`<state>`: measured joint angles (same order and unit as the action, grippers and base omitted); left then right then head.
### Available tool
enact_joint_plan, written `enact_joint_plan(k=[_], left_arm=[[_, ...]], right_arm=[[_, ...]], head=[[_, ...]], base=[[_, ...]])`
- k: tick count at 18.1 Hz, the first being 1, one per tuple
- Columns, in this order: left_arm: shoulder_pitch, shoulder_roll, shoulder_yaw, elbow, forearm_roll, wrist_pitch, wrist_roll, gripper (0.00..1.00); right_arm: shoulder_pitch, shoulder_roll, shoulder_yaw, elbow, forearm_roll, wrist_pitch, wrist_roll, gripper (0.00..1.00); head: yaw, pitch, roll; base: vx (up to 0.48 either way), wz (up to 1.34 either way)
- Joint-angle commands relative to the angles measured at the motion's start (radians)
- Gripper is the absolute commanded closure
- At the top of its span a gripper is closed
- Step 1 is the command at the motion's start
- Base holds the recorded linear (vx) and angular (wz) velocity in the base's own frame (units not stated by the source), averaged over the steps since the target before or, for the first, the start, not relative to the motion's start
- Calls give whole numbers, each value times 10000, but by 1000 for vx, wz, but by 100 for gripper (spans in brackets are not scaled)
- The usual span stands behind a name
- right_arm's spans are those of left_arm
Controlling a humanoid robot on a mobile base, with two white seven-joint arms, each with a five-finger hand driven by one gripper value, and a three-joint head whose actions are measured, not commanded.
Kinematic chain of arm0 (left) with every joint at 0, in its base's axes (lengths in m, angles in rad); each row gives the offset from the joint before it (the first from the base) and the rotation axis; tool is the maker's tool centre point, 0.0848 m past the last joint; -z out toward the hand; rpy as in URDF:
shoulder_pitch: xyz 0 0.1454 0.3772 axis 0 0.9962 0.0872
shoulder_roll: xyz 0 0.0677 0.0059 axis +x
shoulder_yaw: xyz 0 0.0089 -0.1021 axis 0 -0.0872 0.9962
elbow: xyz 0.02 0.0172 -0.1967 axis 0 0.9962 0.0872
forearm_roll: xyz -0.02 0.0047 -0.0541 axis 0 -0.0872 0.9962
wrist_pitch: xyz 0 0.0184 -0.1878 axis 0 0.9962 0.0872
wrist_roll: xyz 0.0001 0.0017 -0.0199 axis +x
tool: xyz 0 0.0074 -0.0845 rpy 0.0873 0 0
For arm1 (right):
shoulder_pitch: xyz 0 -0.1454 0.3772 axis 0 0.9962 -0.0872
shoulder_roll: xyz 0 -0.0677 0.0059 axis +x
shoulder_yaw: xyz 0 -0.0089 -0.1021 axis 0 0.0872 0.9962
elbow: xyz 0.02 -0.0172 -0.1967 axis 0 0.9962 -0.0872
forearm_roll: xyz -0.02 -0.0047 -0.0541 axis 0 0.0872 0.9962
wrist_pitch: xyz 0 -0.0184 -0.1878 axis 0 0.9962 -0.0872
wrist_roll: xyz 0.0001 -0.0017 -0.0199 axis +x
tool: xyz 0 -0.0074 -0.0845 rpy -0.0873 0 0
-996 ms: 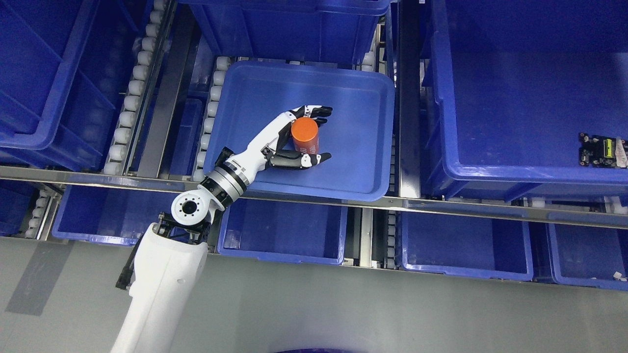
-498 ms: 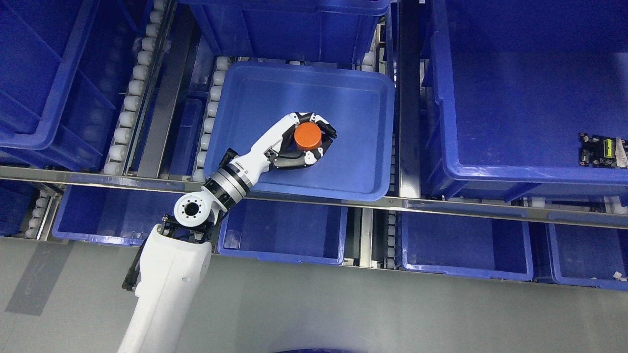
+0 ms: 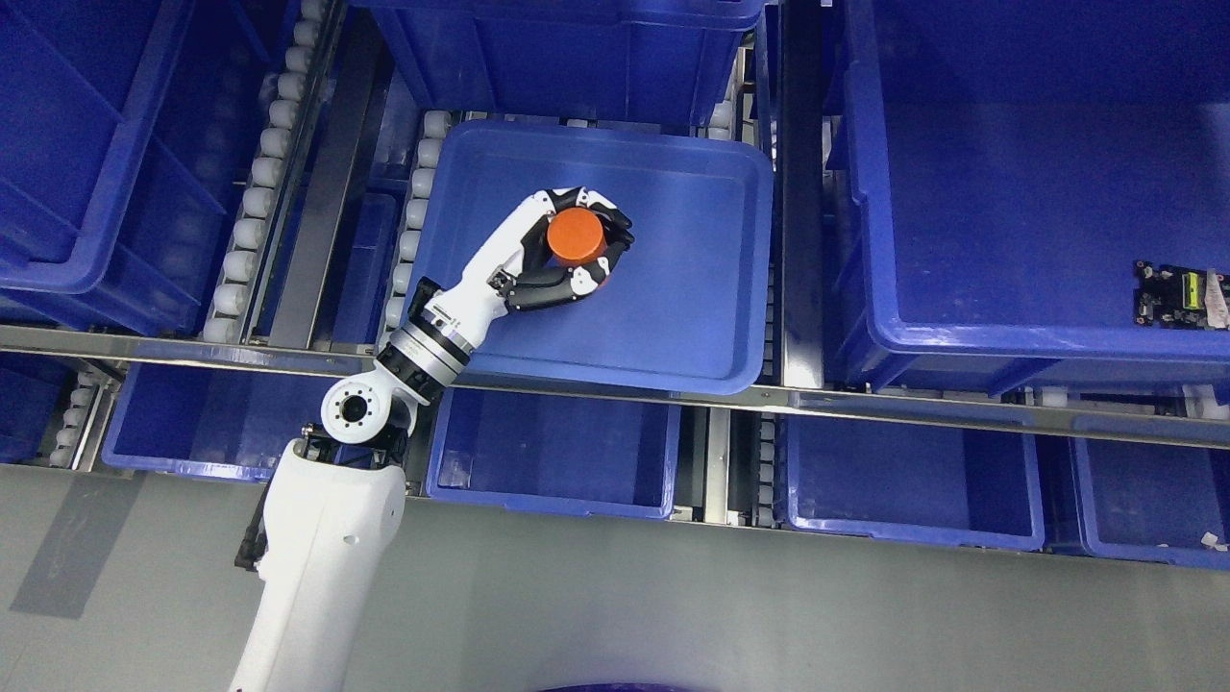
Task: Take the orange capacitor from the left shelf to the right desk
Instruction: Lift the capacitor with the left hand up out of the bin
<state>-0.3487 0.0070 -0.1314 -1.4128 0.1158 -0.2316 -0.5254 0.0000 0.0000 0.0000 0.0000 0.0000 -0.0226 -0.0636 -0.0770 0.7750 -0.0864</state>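
Observation:
The orange capacitor (image 3: pixel 575 236), a short orange cylinder, is wrapped by the black-tipped fingers of my left hand (image 3: pixel 586 245), which is shut on it. Hand and capacitor are over the blue tray (image 3: pixel 692 317) on the middle shelf level, near its middle. Only the capacitor's round top shows; its sides are covered by the fingers. Whether it touches the tray floor cannot be told. My white left arm rises from the lower left across the shelf's metal front rail. The right hand is out of view.
Deep blue bins surround the tray: one at far left (image 3: pixel 86 192), one behind (image 3: pixel 567 48), a large one at right (image 3: pixel 1019 192). A small circuit board (image 3: pixel 1180 296) lies at the right edge. Lower bins (image 3: pixel 557 452) sit under the rail. Grey floor lies below.
The left hand's fingers closed around the orange capacitor, then hand and capacitor shifted up and slightly left in the picture over the tray.

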Motion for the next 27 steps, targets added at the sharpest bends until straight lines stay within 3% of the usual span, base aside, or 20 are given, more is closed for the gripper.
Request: enact_joint_plan(k=[1, 3, 5, 15, 27], left_arm=[[-103, 105, 456, -811, 988, -1100, 2767, 99], [-103, 105, 43, -935, 1021, -2218, 5470, 99], [49, 105, -188, -1225, 1005, -2882, 6662, 99], [2090, 105, -21, -2760, 1005, -3206, 6052, 98], [2091, 105, 347, -2990, 1005, -3176, 6006, 98]], right_arm=[[215, -175, -123, -175, 61, -4, -8, 0], [215, -175, -123, -175, 61, -4, -8, 0], [215, -175, -123, -175, 61, -4, -8, 0], [215, -175, -123, -175, 61, -4, -8, 0], [215, -175, -123, -175, 61, -4, -8, 0]], head=[[0, 0, 0], [0, 0, 0], [0, 0, 0], [0, 0, 0], [0, 0, 0]], base=[[0, 0], [0, 0], [0, 0], [0, 0], [0, 0]])
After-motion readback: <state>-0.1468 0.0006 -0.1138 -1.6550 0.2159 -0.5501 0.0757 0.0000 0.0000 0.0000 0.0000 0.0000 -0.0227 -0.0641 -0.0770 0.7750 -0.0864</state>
